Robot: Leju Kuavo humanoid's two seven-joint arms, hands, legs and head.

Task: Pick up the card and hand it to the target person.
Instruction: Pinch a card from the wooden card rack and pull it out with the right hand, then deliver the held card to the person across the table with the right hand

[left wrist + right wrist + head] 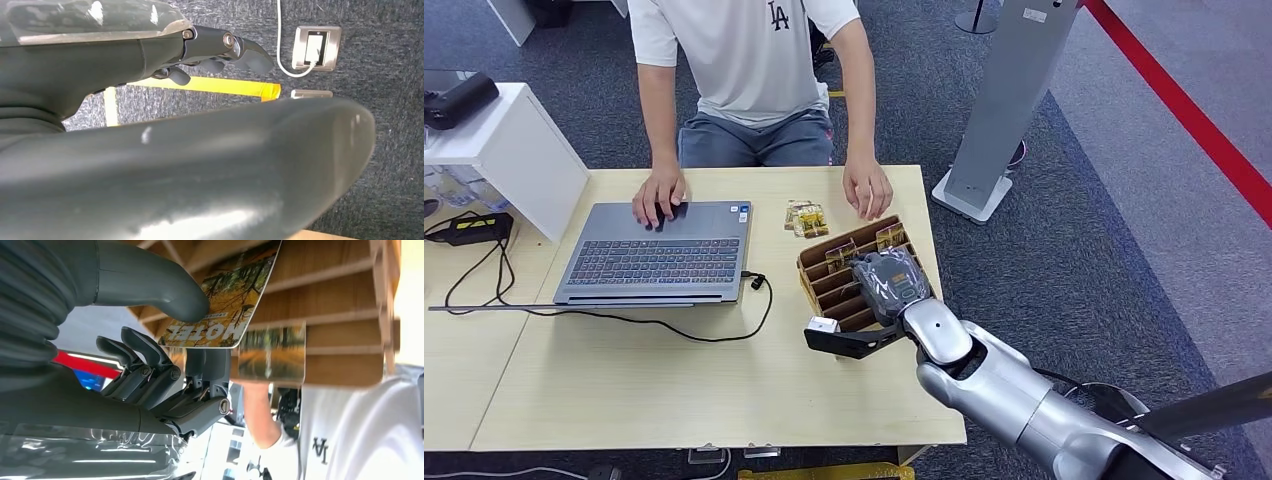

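In the right wrist view a card (pixel 225 295) with an autumn forest print and the word MOTEL is pinched by my right hand (pixel 150 375): the thumb (pixel 160 290) presses its face and dark fingers sit behind its lower edge. The card stands at the slots of the wooden card rack (pixel 340 325), where another card (pixel 272 355) stays upright. From the head view my right hand (pixel 889 283) covers the middle of the rack (pixel 824 275). The person (pixel 754 70) sits across the desk, one hand (pixel 867 187) flat on the table just beyond the rack. My left hand (pixel 220 47) hangs over the carpet, holding nothing.
A grey laptop (pixel 659 250) lies at the left of the rack under the person's other hand (pixel 658 195), its black cable (pixel 724 325) looping over the desk. A few loose cards (pixel 806 218) lie beyond the rack. A white box (pixel 509 150) stands far left, a grey pillar (pixel 1004 100) on the right.
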